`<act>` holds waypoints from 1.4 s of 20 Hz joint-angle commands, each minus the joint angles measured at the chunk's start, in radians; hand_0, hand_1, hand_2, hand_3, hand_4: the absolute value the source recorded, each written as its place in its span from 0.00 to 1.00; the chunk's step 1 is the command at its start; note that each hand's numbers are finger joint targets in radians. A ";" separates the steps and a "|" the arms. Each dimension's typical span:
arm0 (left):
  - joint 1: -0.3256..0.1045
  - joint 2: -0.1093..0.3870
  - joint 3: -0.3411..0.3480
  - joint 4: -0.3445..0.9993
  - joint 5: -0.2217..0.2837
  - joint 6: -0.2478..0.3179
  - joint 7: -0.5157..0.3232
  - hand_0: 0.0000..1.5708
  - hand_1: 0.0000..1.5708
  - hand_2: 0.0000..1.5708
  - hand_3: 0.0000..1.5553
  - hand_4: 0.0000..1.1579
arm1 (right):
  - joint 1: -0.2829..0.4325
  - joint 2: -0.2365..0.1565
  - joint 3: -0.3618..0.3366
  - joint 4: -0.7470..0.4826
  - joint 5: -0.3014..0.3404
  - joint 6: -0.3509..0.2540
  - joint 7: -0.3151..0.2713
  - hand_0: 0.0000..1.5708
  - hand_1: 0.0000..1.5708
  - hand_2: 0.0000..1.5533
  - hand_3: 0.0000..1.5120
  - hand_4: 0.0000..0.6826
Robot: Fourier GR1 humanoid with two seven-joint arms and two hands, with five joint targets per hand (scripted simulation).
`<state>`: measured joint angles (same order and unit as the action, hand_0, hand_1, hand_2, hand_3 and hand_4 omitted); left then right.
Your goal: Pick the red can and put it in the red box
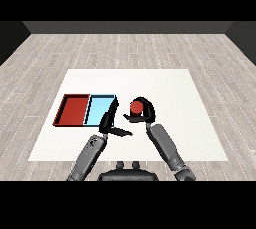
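Observation:
The red can [136, 106] stands near the middle of the white table [165, 88], seen from above as a red disc. My right hand [144, 114] is curled round it, fingers arching over its far side and the thumb at its near left. The red tray [74, 110] lies at the left of the table, with the light blue tray [100, 109] right beside it. My left hand [111, 121] rests at the blue tray's right edge, fingers straight, holding nothing.
Both forearms come in from the lower corners, the left [90, 154] and the right [167, 148]. A grey plank floor [45, 63] surrounds the table.

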<state>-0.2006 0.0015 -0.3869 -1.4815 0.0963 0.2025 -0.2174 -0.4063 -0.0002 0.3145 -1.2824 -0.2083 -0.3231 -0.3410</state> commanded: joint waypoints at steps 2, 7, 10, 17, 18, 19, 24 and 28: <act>0.012 -0.001 -0.028 -0.040 -0.023 0.004 0.036 0.00 0.00 0.00 0.00 0.00 | -0.004 0.000 0.090 -0.022 -0.034 -0.059 -0.029 0.88 0.88 0.91 0.92 0.90; -0.098 -0.002 -0.004 0.112 0.016 0.019 0.009 0.00 0.00 0.00 0.00 0.00 | -0.040 0.000 0.082 -0.027 -0.041 -0.041 0.017 0.90 0.90 0.92 0.93 0.90; -0.122 -0.002 -0.045 0.104 -0.016 0.071 0.055 0.00 0.00 0.00 0.00 0.00 | -0.090 0.000 0.160 -0.011 -0.075 -0.112 0.018 0.90 0.90 0.92 0.92 0.92; -0.125 -0.002 -0.054 0.154 0.019 0.063 -0.005 0.00 0.00 0.00 0.00 0.00 | -0.009 0.000 0.139 -0.095 -0.027 -0.049 0.003 0.92 0.92 0.92 0.91 0.90; -0.155 -0.002 -0.099 0.161 0.034 0.126 0.028 0.00 0.00 0.00 0.00 0.00 | -0.048 0.000 0.181 -0.046 -0.072 -0.109 -0.015 0.92 0.92 0.92 0.91 0.90; -0.199 -0.002 -0.103 0.192 0.046 0.142 0.033 0.00 0.00 0.00 0.00 0.00 | -0.057 0.000 0.215 0.050 -0.121 -0.083 -0.093 0.92 0.92 0.92 0.91 0.89; -0.224 -0.002 -0.111 0.192 0.043 0.139 0.051 0.00 0.00 0.00 0.00 0.00 | -0.073 0.000 0.158 0.009 -0.123 -0.062 -0.054 0.93 0.93 0.93 0.92 0.86; -0.166 -0.001 -0.149 0.148 0.036 0.189 0.013 0.00 0.00 0.00 0.00 0.00 | -0.069 0.000 0.239 -0.085 -0.100 -0.152 0.018 0.93 0.93 0.94 0.93 0.77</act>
<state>-0.4072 0.0131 -0.5098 -1.2949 0.1664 0.3699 -0.2064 -0.4527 -0.0077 0.5191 -1.3548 -0.3026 -0.4396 -0.3436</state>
